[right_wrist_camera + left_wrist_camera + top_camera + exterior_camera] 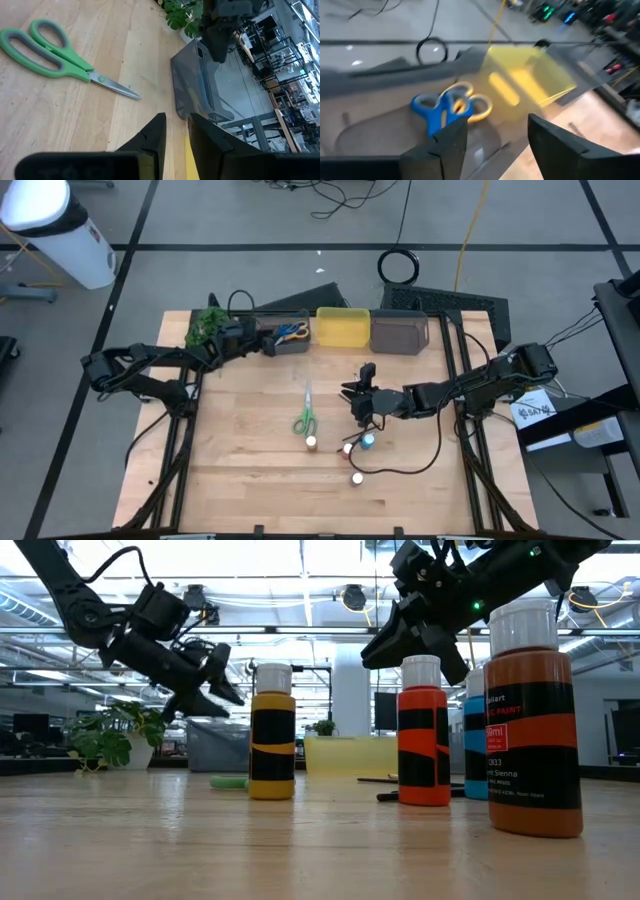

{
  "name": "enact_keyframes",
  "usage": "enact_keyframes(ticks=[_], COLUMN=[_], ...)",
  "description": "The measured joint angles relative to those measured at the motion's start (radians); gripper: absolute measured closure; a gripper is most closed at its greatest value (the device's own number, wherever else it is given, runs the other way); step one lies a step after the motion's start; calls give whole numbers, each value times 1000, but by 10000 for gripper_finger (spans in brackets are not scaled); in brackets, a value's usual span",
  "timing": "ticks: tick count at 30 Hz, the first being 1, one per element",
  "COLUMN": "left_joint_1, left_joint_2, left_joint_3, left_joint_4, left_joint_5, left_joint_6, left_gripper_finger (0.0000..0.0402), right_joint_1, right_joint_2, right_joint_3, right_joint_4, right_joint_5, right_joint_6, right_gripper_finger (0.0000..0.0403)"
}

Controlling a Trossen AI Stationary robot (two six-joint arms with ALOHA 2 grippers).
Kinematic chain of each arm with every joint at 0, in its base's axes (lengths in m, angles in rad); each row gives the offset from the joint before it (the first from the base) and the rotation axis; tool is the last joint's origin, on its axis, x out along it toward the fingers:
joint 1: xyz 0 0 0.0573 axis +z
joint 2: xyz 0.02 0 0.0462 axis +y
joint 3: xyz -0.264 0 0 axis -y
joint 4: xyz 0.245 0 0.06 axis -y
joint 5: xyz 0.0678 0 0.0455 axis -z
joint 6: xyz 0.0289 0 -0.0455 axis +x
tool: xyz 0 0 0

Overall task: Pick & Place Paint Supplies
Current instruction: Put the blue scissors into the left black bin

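Observation:
Several small white-capped paint bottles [350, 452] stand upright on the table; the low view shows them as yellow [272, 730], red-orange [424, 730], blue [474, 740] and brown [533, 720]. Green-handled scissors [305, 420] [55, 50] lie flat to their left. Thin dark brushes [400, 780] lie behind the bottles. Blue-and-yellow scissors [447, 107] [291, 332] lie inside the left grey bin [285, 342]. My left gripper [497, 122] [255, 337] hangs open over that bin. My right gripper [176, 116] [348, 392] hovers above the table past the bottles, turned on its side, fingers a narrow gap apart, holding nothing I can see.
A yellow bin [343, 327] and a second grey bin [400, 332] sit in a row along the far edge. A green leafy plant [207, 327] stands at the far left corner. A black cable [400, 468] trails over the table near the bottles. Bare wood lies near and left.

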Motion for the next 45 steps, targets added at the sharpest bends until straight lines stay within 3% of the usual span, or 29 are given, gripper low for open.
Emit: enact_keyframes(ticks=[5,9,19,26,32,39,45], left_joint_1=[-2,-18,-79,-150,-167,-166,-167], left_joint_2=[-50,-114,-313,-360,-341,-331,-331], left_joint_3=[1,1,74,170,165,165,165], left_joint_4=[90,29,-581,-981,-1015,-990,-993], left_joint_5=[88,143,91,-166,-196,-315,-216], left_joint_6=[0,47,121,40,7,11,-64], left_gripper_finger=[171,173,207,233,249,248,248], right_joint_1=[0,0,0,0,0,-2,-4], right_joint_2=[0,0,0,0,0,0,0], right_joint_3=[0,0,0,-1,-1,-1,-1], right_joint_4=[0,0,0,31,38,45,45], right_joint_5=[0,0,0,-1,-3,-3,-3], right_joint_6=[0,0,0,0,0,0,0], right_gripper_finger=[332,332,334,333,332,332,332])
